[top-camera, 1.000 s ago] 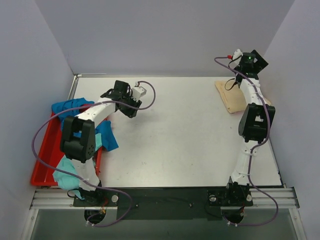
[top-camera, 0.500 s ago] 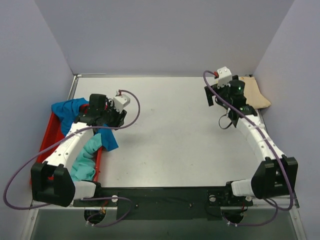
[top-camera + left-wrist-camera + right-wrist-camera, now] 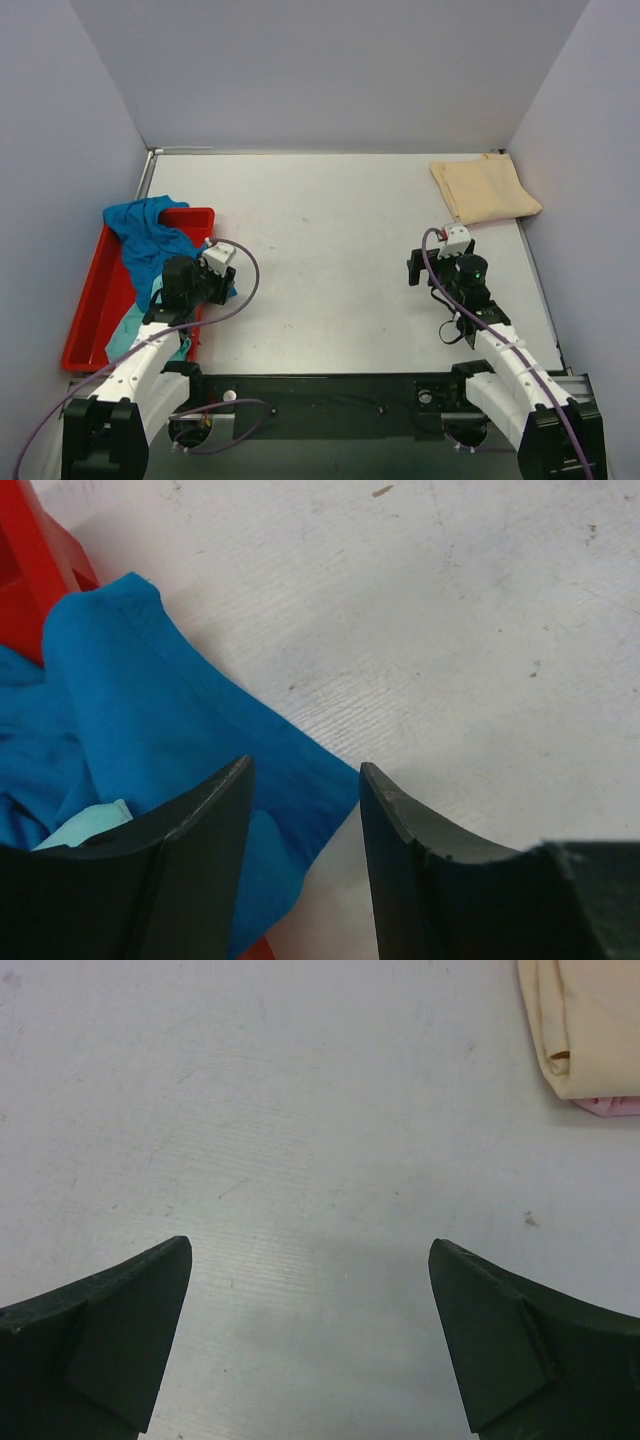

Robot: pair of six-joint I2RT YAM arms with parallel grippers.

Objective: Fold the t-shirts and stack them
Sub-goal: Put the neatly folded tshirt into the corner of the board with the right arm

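Observation:
The beige t-shirt (image 3: 485, 188) lies folded at the table's far right; in the right wrist view (image 3: 585, 1025) a pink edge (image 3: 610, 1106) shows under it. The bright blue t-shirt (image 3: 150, 240) lies crumpled in the red tray (image 3: 90, 300), one part spilling onto the table (image 3: 150, 730). The light teal t-shirt (image 3: 125, 335) lies in the tray's near end. My left gripper (image 3: 305, 780) is open and empty, low over the blue shirt's spilled edge. My right gripper (image 3: 310, 1260) is wide open and empty over bare table.
The red tray sits along the table's left edge. Grey walls close the left, back and right sides. The black rail with both arm bases (image 3: 330, 395) runs along the near edge.
Both arms have pulled back toward their bases. The left gripper came down from the table's far left to the tray's edge; the right gripper moved off the beige shirt, which now shows fully.

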